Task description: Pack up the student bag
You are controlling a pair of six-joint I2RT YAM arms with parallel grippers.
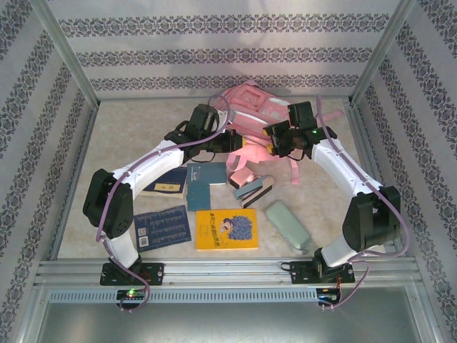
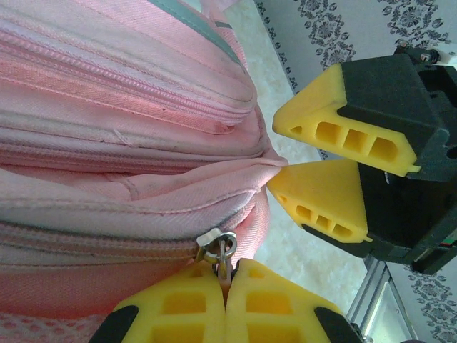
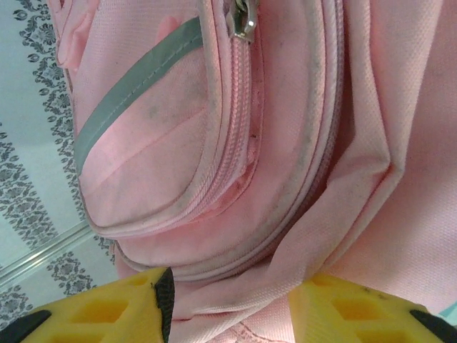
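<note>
My left tool is pinched shut on the zipper pull of the student bag. My right tool stands part open, bag fabric between its fingers, not clamped. Bag lies far-center on the counter, between both tools.

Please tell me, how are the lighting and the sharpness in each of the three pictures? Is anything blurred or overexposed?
Top external: even, soft light with only faint shadows, the student bag slightly washed out. Left wrist: zipper pull fairly sharp, the left end effector soft from closeness, the table beside it pale but not overexposed. Right wrist: fabric weave crisp, the right end effector blurred.
</note>
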